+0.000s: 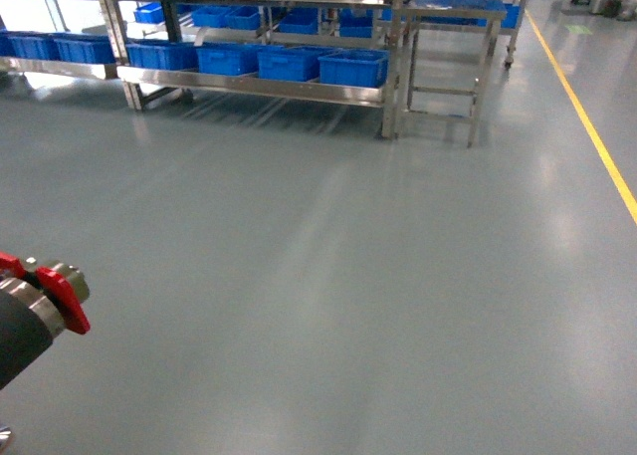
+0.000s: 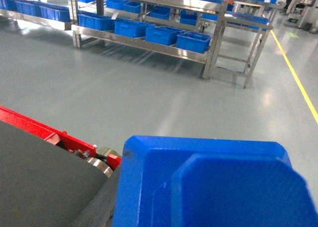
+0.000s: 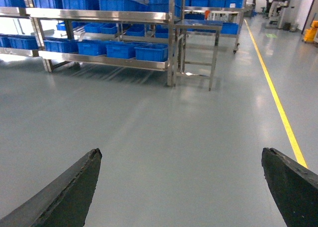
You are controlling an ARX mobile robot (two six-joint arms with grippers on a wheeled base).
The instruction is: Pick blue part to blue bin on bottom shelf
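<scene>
A grey polished floor (image 1: 328, 276) fills most of the head view, with a yellow line (image 1: 587, 126) running along its right side. At the far end stands a stainless steel rack (image 1: 259, 37); its bottom shelf (image 1: 249, 85) carries a row of blue bins (image 1: 353, 67) behind a shiny front rail. A bare steel frame (image 1: 448, 67) stands just beside the rack on the right. At the lower left edge a dark arm segment with a red bracket (image 1: 62, 296) juts into view; neither tool shows here.

In the left wrist view the same rack (image 2: 149, 8) and its bins (image 2: 194, 40) sit well apart from the camera. A large blue part (image 2: 208, 185) fills the lower right, right under the camera, beside the dark arm and a red bracket (image 2: 54, 135). The left tool is most likely clenched on the part.

In the right wrist view the right tool (image 3: 181, 187) hangs above the floor, its two dark fingers (image 3: 64, 192) spread wide with nothing between them. The rack (image 3: 104, 18) and the bottom shelf (image 3: 104, 60) lie far ahead.
</scene>
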